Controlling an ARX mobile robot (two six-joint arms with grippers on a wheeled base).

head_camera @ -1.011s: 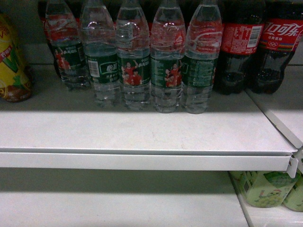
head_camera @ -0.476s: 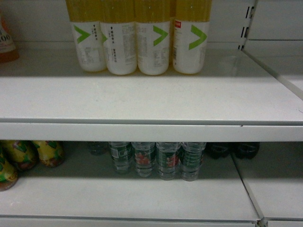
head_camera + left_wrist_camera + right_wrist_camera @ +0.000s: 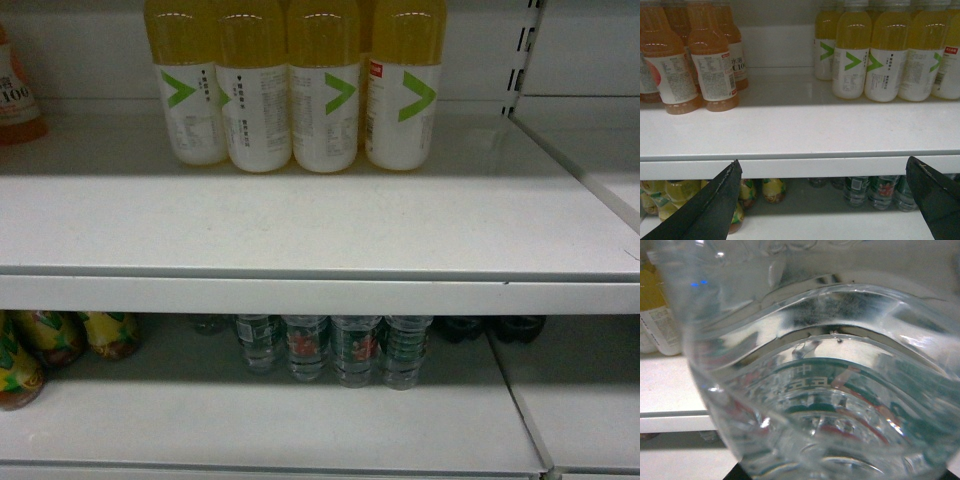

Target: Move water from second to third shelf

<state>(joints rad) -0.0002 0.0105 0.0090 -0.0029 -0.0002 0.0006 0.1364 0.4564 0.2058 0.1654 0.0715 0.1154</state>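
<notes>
Carrying step: the right gripper's jaws can't be seen, though a water bottle (image 3: pixel 815 390) fills its camera; left gripper (image 3: pixel 825 200) released; next, set it on the upper shelf's (image 3: pixel 300 225) bare front edge.

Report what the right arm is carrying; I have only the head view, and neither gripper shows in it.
Observer: A clear ribbed water bottle fills the right wrist view, close against the camera, with green label showing through it. The fingers are hidden, so I cannot confirm the grip.
Operator: Give me the left gripper.
Observer: The left gripper is open and empty, fingers wide apart, facing the front edge of the shelf that holds the yellow drinks.
Operator: Describe that shelf left of my frame.
Observer: A group of orange drink bottles stands there, with bare shelf between them and the yellow ones.
</notes>
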